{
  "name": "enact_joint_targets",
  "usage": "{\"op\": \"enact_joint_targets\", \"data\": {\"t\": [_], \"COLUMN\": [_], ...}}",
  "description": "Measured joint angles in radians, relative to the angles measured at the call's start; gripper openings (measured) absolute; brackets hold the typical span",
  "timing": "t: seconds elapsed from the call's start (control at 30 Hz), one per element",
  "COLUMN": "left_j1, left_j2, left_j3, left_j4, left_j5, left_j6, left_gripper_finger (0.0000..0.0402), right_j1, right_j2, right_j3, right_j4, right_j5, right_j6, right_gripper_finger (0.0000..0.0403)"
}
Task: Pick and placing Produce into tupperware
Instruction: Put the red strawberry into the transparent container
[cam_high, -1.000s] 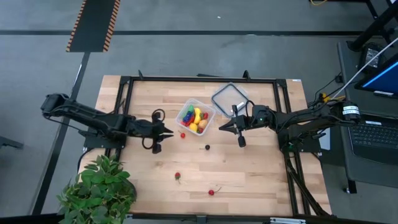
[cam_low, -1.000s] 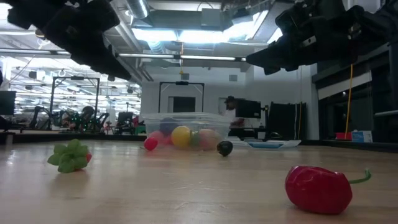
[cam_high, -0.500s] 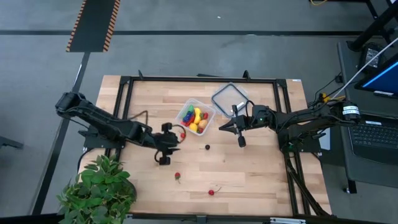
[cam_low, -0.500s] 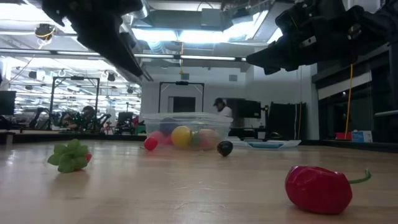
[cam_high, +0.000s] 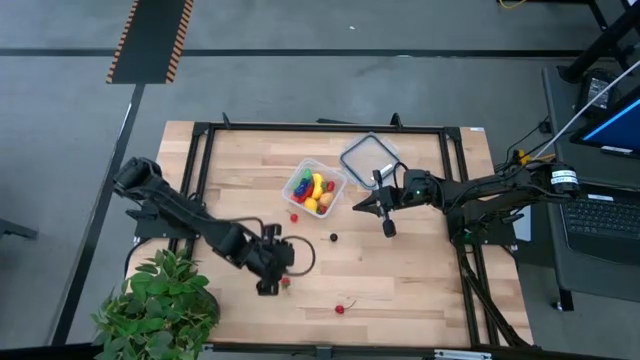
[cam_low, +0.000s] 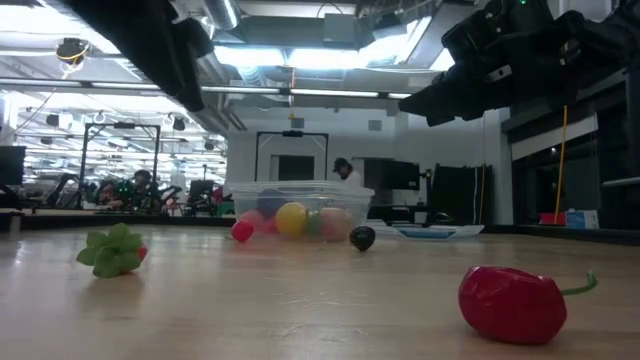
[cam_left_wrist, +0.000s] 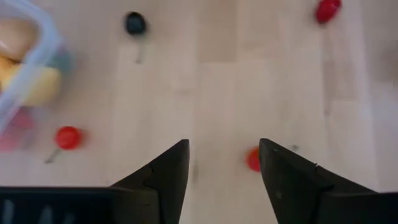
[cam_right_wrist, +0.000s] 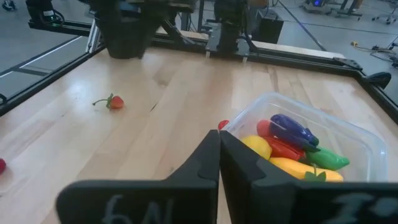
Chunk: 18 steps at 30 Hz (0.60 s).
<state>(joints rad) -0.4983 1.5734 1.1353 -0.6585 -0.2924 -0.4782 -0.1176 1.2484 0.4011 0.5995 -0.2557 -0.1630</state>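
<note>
Left gripper (cam_left_wrist: 221, 168) fingers apart over a strawberry (cam_left_wrist: 252, 159), right gripper (cam_right_wrist: 219, 155) fingers pressed together, empty, beside tupperware (cam_right_wrist: 311, 134)

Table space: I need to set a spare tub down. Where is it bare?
Bare wood lies between the tupperware and the table's far-left corner, and right of the red pepper. Crowded: around the lid, both grippers, and the plant.

Left arm stretched diagonally across the table's near-left part, elbow low, wrist pointing toward the front edge; left gripper (cam_high: 283, 270) facing down at the tabletop, its two dark fingers (cam_left_wrist: 163, 177) parted with a clear gap between them; right arm reaching in from the right side, held level; right gripper (cam_high: 356, 207) hanging mid-table, fingers (cam_right_wrist: 211, 155) pressed together, holding nothing.
</note>
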Motion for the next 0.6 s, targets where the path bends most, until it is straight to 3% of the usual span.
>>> {"op": "enact_joint_targets", "data": {"t": [0.3, 0.6], "left_j1": [-0.107, -0.156], "left_j2": [0.092, 0.195], "left_j3": [0.080, 0.108], "left_j4": [-0.004, -0.008], "left_j5": [0.019, 0.023], "left_j6": [-0.095, 0.053], "left_gripper_finger": [0.0184, 0.0184], "right_j1": [0.000, 0.005], "right_j2": [0.000, 0.000], "right_j3": [0.000, 0.000], "right_j4": [0.000, -0.001], "right_j5": [0.000, 0.000], "right_j6": [0.025, 0.071], "right_gripper_finger": [0.0008, 0.0018]}}
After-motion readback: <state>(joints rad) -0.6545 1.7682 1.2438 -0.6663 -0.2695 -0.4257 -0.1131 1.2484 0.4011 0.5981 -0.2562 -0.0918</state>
